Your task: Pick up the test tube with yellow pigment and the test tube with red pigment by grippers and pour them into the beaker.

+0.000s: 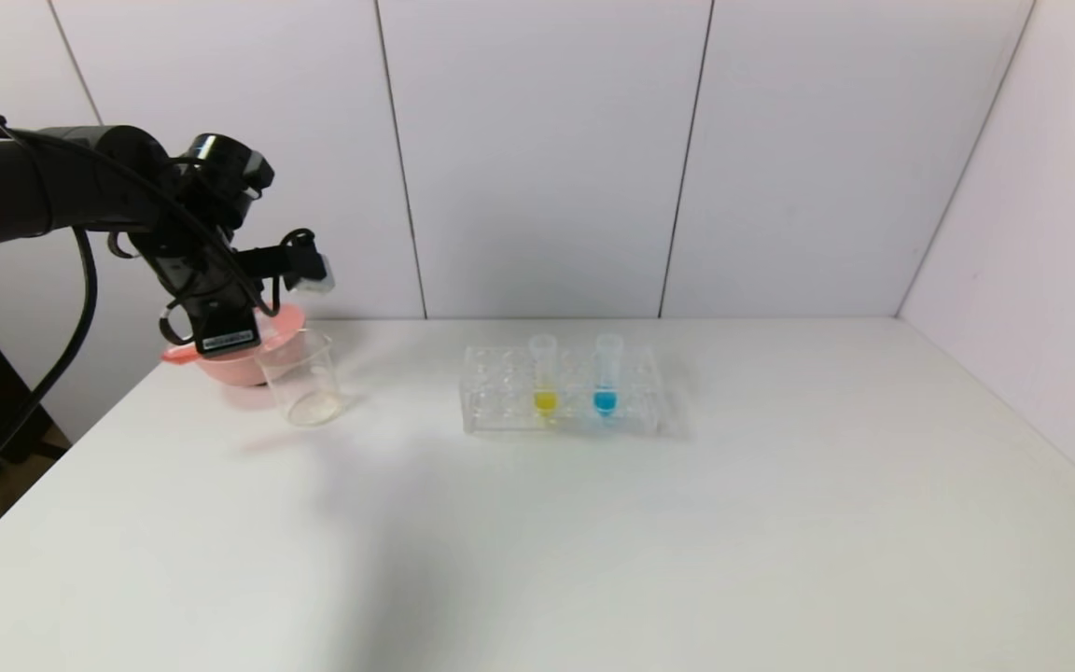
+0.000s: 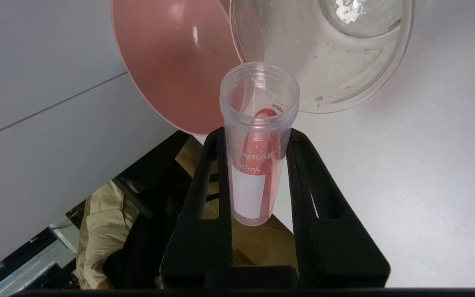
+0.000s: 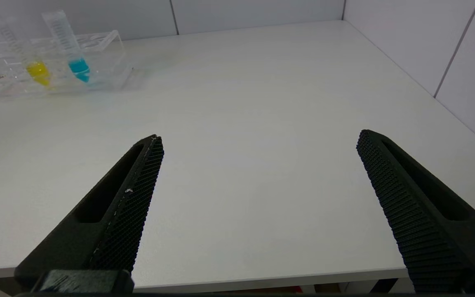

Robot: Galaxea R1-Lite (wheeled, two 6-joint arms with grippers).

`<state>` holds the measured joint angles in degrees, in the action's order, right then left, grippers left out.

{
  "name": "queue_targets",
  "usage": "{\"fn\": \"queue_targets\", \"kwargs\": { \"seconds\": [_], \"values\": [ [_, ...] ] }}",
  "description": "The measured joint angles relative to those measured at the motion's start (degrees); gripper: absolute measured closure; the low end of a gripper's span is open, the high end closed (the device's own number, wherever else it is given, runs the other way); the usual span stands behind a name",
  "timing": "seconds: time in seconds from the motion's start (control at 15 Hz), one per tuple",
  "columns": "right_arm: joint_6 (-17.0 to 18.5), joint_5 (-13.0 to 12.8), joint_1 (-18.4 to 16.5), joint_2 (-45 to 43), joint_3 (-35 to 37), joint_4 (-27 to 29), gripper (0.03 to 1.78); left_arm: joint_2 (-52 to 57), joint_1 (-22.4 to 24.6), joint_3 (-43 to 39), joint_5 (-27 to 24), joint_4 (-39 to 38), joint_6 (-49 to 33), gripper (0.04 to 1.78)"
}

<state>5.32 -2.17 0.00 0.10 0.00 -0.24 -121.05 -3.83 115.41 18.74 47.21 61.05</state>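
While my left gripper (image 2: 258, 173) held the test tube with red pigment (image 2: 258, 165) clamped between its jaws, I judged the tube's long axis pointed to the right, its mouth just short of the beaker (image 2: 344, 62); the right jaws gaped wide.

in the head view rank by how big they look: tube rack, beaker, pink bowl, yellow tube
1. clear tube rack, widest by far.
2. and 3. pink bowl and beaker: unsure, since the left claw and the beaker hide part of the bowl.
4. yellow tube, slimmest.
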Motion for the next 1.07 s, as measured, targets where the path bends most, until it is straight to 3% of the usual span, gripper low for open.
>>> {"fn": "queue_targets", "kwargs": {
  "seconds": [1.07],
  "values": [
    [0.0,0.0,0.0,0.0,0.0,0.0,0.1,-1.1,-5.7,0.0,16.8,3.1,0.4,1.4]
  ]
}}
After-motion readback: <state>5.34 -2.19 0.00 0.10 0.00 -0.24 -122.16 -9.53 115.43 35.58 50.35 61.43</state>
